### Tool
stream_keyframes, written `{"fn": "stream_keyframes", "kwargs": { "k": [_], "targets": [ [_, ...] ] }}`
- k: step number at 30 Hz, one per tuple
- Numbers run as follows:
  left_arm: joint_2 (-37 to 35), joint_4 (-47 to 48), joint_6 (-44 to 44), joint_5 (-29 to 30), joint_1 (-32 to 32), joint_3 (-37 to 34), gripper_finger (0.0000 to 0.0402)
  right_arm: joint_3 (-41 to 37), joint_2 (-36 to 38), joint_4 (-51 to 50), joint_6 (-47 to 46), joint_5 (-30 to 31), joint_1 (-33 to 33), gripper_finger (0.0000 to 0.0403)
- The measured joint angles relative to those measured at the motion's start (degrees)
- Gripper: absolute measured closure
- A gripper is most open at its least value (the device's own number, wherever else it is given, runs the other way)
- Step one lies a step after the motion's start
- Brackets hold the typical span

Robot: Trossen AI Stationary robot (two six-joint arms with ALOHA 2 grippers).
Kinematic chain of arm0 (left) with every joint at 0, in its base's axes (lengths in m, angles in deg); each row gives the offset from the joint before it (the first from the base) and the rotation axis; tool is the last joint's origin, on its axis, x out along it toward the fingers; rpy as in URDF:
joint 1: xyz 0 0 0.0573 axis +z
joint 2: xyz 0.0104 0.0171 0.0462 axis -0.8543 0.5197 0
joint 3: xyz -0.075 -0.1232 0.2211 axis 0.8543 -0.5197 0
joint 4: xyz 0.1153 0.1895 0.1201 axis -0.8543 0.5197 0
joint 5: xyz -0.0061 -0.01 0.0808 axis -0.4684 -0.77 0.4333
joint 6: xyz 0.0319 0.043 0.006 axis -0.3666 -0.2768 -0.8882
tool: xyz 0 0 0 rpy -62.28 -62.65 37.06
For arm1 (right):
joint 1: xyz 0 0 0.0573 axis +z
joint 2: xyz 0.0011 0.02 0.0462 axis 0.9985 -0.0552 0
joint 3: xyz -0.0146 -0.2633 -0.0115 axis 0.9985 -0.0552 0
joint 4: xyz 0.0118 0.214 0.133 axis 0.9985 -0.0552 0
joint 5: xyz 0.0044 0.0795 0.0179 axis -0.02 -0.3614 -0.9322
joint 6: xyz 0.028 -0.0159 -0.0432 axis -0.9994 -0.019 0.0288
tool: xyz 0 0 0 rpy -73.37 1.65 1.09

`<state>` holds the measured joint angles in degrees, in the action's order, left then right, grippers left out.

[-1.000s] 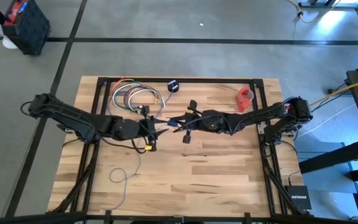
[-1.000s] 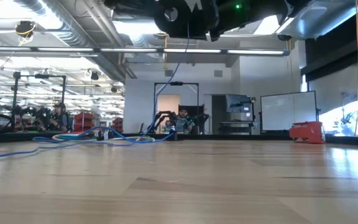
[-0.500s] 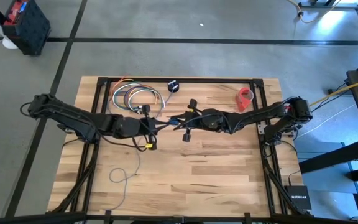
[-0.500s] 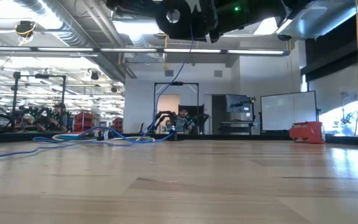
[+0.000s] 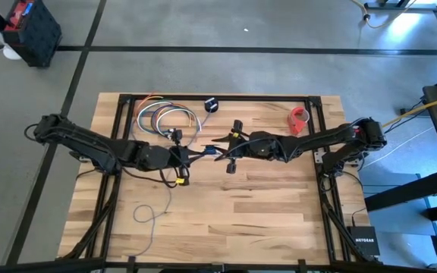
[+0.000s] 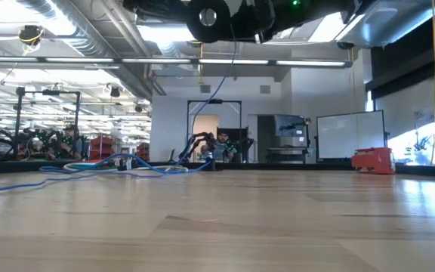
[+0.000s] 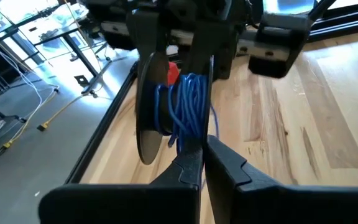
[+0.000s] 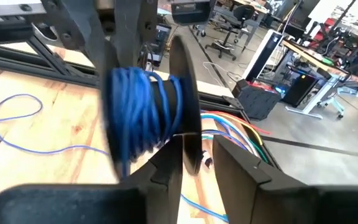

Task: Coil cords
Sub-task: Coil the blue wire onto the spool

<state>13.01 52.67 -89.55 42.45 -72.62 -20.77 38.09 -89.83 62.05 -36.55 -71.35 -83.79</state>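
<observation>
One cord [image 7: 182, 109] is in play, thin and blue, most of it wound in tight turns round a dark core with a round black disc [image 8: 185, 87] at each end. The wound part hangs between the two grippers above the middle of the surface [image 5: 264, 220]. The left gripper [image 7: 202, 146] has its fingers pressed together, tips pinching the rim of one disc. The right gripper [image 8: 197, 149] faces it from the other side with its fingers parted a narrow way, the other disc's rim sitting in the gap without a clear squeeze on it. One loose tail of the cord [image 5: 154, 208] lies in open curls on the surface, on the near side of the left gripper and well apart from it. Beyond the left gripper lies one bundle of multicoloured looped wires [image 5: 165, 117], and just past both grippers one separate small black disc [image 5: 212, 105]. One red object [image 5: 300, 117] lies beside the right arm. On the floor, one black crate [image 5: 40, 34] holds something red.
</observation>
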Motion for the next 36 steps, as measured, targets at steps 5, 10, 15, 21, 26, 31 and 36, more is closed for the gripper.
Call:
{"fn": "stream_keyframes", "kwargs": {
  "k": [5,10,15,21,26,31,36],
  "targets": [
    [-0.4,-0.3,0.0,0.0,0.0,0.0,0.0401,0.0,1.6,-0.8,0.0,-2.7,0.0,0.032],
    [-0.5,-0.3,0.4,-0.8,0.0,0.0,0.0401,0.0,1.6,0.9,1.4,-3.8,-0.1,0.0333],
    [-0.5,-0.1,0.4,-1.0,0.0,0.0,0.0401,0.0,1.6,1.3,3.1,-5.0,-0.1,0.0351],
    [-0.5,0.1,0.3,-1.0,0.0,0.0,0.0401,0.0,1.6,1.2,4.2,-5.6,-0.1,0.0394],
    [-1.8,0.1,0.5,-0.3,0.1,-0.1,0.0376,0.0,1.6,1.5,4.2,-4.0,-0.1,0.0392],
    [-6.7,4.9,2.1,-0.1,-1.5,2.3,0.0314,0.0,1.6,3.2,3.9,1.8,0.0,0.0393],
    [-8.6,11.7,7.3,-0.1,-3.2,2.1,0.0274,0.0,1.8,8.4,2.6,9.1,0.0,0.0397]
  ]
}}
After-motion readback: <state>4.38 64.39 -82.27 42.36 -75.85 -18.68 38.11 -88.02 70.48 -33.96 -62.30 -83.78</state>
